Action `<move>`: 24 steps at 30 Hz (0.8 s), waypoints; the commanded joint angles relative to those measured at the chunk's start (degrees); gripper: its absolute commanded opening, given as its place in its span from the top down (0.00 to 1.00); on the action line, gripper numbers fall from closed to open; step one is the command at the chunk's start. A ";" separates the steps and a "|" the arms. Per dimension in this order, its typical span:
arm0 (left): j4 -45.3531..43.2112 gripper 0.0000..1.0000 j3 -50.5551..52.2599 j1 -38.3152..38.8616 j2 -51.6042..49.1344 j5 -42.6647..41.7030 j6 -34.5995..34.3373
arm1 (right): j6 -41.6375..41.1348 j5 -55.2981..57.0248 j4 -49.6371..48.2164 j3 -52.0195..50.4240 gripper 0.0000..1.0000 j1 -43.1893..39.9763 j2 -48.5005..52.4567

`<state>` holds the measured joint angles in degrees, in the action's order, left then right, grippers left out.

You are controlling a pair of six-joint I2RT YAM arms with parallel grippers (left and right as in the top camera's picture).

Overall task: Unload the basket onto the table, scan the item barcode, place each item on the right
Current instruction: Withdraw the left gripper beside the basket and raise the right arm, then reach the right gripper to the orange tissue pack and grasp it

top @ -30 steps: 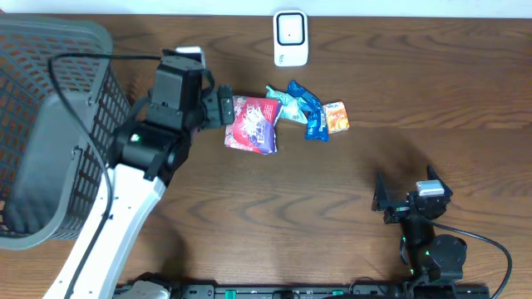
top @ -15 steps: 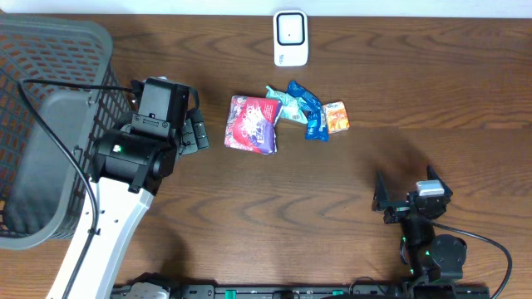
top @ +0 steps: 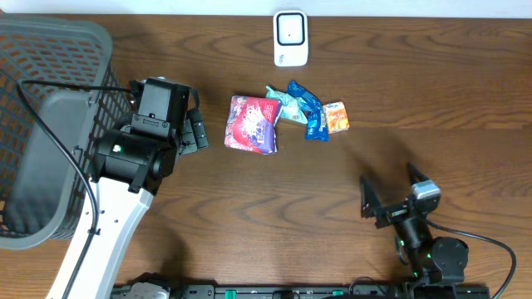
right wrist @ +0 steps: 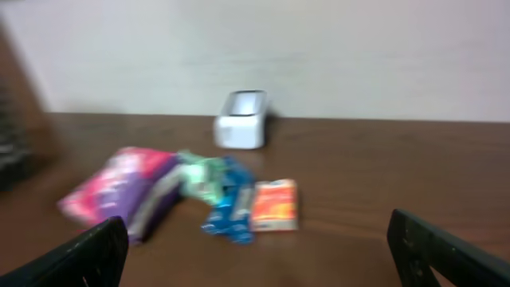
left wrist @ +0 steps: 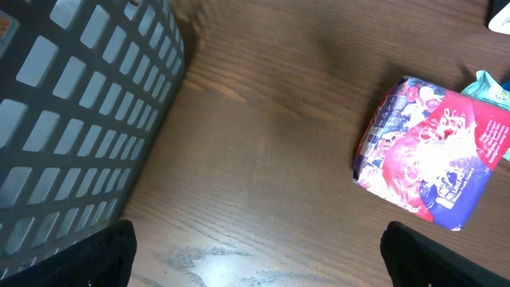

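From above, we see that the left gripper (top: 195, 133) has moved away from the pink packet (top: 252, 124). A second ago it was high above the table and only looked close to the packet's left edge; now it stands apart from it, closer to the basket (top: 50, 124). Its jaws are wide open and hold nothing. The packet lies flat on the table (top: 249, 216) in the same place, near the blue wrapper (top: 306, 110) and the orange box (top: 336, 117). The scanner (top: 291, 37) is at the far edge, well apart from them. The right gripper (top: 389, 189) has turned and shifted a little to the left in the last half second. It is also open and empty.

In the left wrist view, the basket wall fills the left side and the pink packet (left wrist: 430, 155) is at the right, outside the open fingers.

The right wrist view is blurred, which fits with an arm in motion. Between its spread fingers we recognise the scanner (right wrist: 241, 119) and the items in front of it.

We judge that no item is picked up yet, so the scanning is still completely to do. Possibly the right arm now takes over the approach, but we cannot be sure which item is meant.
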<state>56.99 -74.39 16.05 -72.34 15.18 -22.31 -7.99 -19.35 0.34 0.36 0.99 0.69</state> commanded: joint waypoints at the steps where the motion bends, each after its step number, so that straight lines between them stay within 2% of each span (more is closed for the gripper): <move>1: 0.24 0.02 0.24 -0.24 -0.52 0.92 -0.31 | -13.51 -11.10 -5.53 -0.04 0.01 0.35 -0.31; 2: 0.24 0.02 0.24 -0.24 -0.52 0.92 -0.31 | -21.75 -16.92 -7.67 -0.04 0.01 0.35 -0.31; 3: 0.24 0.02 0.24 -0.24 -0.52 0.92 -0.31 | -26.10 -19.67 -8.13 -0.04 0.01 0.35 -0.31; 5: 0.24 0.02 0.24 -0.24 -0.52 0.92 -0.31 | -36.04 -20.65 -9.92 -0.04 0.01 0.35 -0.31; 7: 0.24 0.02 0.24 -0.24 -0.52 0.92 -0.31 | -41.29 -19.56 -12.98 -0.04 0.01 0.35 -0.31; 9: 0.24 0.02 0.24 -0.24 -0.52 0.92 -0.31 | -41.20 -19.52 -17.73 -0.04 0.01 0.35 -0.31; 12: 0.24 0.02 0.24 -0.24 -0.52 0.92 -0.31 | -38.64 -14.12 -22.03 1.20 0.01 0.33 -0.26; 16: 0.24 0.02 0.24 -0.24 -0.52 0.92 -0.31 | -31.85 -9.18 -16.11 6.75 0.01 0.33 2.29; 18: 0.24 0.02 0.24 -0.24 -0.52 0.92 -0.31 | -23.45 -4.42 -6.01 15.02 0.01 0.33 9.05; 24: 0.24 0.02 0.24 -0.24 -0.52 0.92 -0.31 | -10.75 -2.12 9.14 34.77 0.01 0.33 32.24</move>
<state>56.99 -74.37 16.05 -72.44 15.35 -22.31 -29.39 -24.71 4.43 25.74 0.99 22.39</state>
